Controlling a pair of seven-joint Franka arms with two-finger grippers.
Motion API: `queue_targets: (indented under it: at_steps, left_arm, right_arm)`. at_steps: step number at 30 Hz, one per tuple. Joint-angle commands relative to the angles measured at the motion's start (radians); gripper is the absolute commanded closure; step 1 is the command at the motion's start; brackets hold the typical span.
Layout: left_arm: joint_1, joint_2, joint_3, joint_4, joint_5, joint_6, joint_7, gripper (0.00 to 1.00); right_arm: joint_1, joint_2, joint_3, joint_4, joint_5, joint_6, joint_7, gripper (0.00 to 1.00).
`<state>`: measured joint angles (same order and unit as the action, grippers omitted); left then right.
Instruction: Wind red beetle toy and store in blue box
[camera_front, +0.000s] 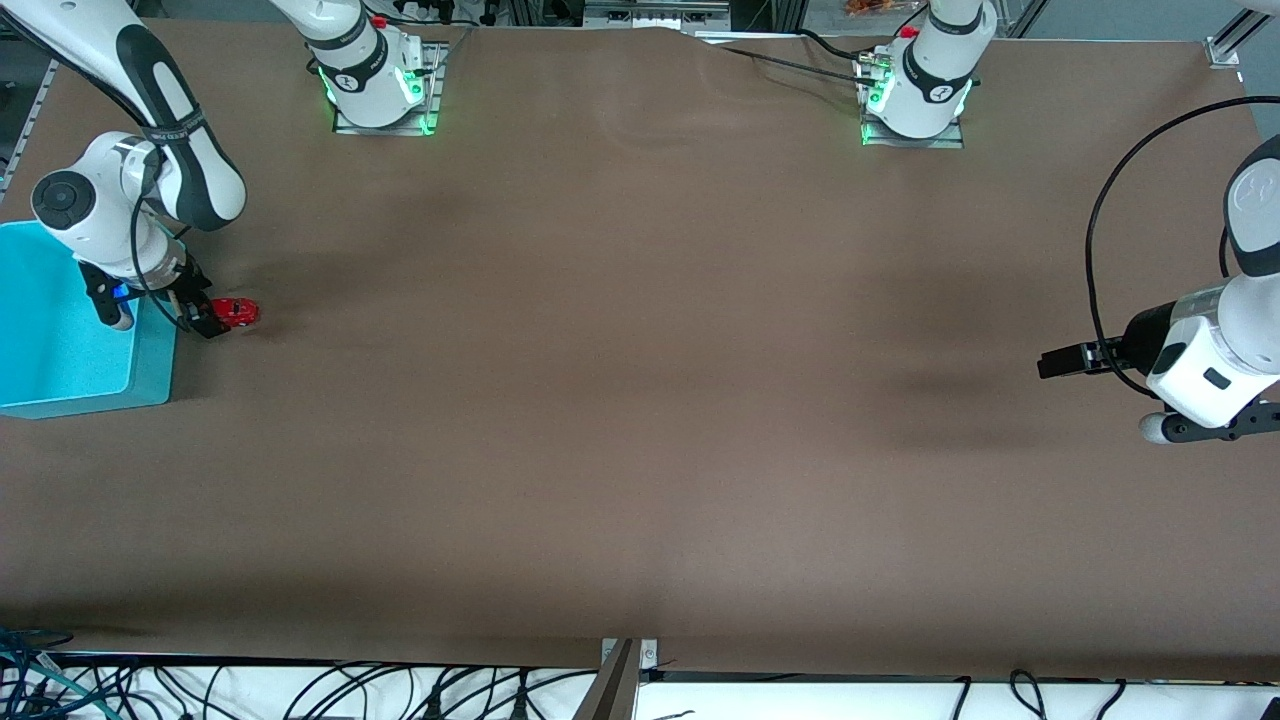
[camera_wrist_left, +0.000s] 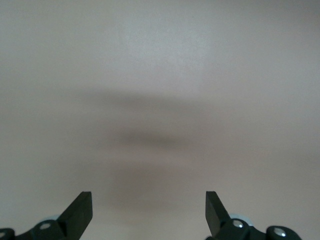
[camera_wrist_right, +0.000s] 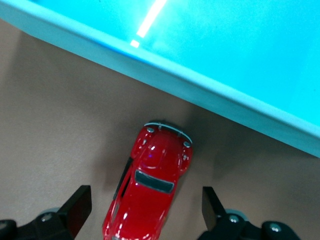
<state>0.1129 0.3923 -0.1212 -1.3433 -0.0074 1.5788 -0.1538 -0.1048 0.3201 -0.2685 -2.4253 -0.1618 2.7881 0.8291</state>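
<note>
Partly cropped red beetle toy (camera_wrist_right: 147, 192), blue box (camera_wrist_right: 210, 97) beside

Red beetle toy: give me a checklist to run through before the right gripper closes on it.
1. Red beetle toy sits between the right gripper's fingers: ok, with a gap showing on both sides in the right wrist view.
2. Right fingers open: ok.
3. Toy on the table, beside the blue box, not in it: ok.
4. Toy apart from the box wall: ok, brown table shows between them.
5. Toy upright on its wheels: ok, its roof faces the wrist camera.
6. Left gripper out of the way: ok, waiting open over bare table at the left arm's end.
</note>
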Motion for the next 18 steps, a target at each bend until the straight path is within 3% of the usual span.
queue_targets:
  at_steps: [1,7,14,15,18]
  left_arm:
    - [0.002,0.019,0.003,0.036,-0.008,-0.013,0.019,0.0]
    - [0.005,0.019,0.003,0.036,-0.008,-0.013,0.019,0.0]
    - [0.005,0.019,0.003,0.036,-0.01,-0.013,0.019,0.0]
    - [0.005,0.02,0.003,0.036,-0.01,-0.013,0.019,0.0]
    - [0.005,0.019,0.003,0.036,-0.008,-0.013,0.019,0.0]
  right_arm:
    - [-0.009,0.017,0.005,-0.008,-0.018,0.039,0.042,0.23]
    - [-0.009,0.025,0.008,-0.009,-0.019,0.044,0.059,0.38]
    - [-0.009,0.031,0.009,-0.009,-0.019,0.067,0.102,0.95]
    - [-0.009,0.031,0.009,-0.009,-0.019,0.067,0.105,1.0]
    - [-0.007,0.028,0.012,-0.009,-0.021,0.065,0.107,1.0]
